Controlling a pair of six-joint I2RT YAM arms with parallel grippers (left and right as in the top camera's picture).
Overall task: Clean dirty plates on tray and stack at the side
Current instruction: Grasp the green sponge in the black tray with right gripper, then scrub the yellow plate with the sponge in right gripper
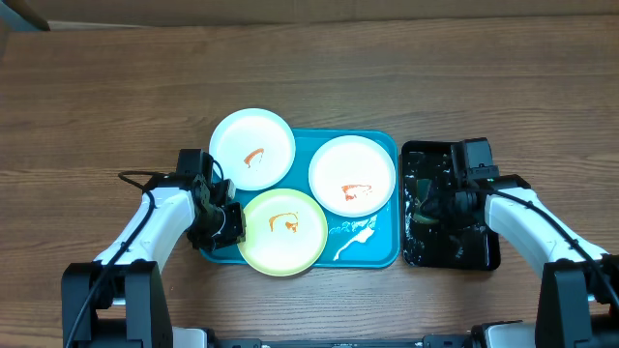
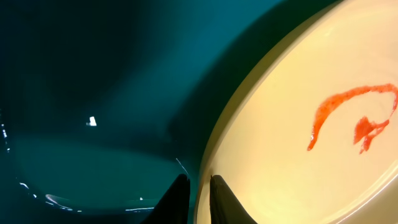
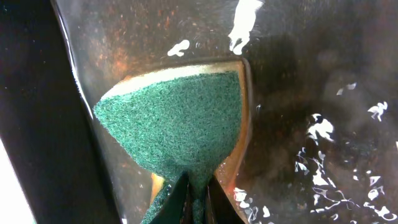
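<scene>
Three plates lie on the turquoise tray (image 1: 385, 244): a white plate (image 1: 251, 147) at the back left, a white plate (image 1: 352, 174) at the right and a pale yellow-green plate (image 1: 282, 230) at the front. Each carries an orange-red smear. My left gripper (image 1: 228, 224) is slightly open around the left rim of the yellow-green plate (image 2: 292, 168), one finger on the tray (image 2: 93, 81) side (image 2: 198, 186). My right gripper (image 1: 451, 205) hangs over the black tray (image 1: 484, 253), shut on a green scouring sponge (image 3: 180, 118) at its near end (image 3: 196, 190).
The black tray (image 3: 311, 93) stands right of the turquoise one and holds a wet, glistening film. A white streak (image 1: 353, 239) lies on the turquoise tray's front right. Bare wooden table (image 1: 116, 97) surrounds both trays.
</scene>
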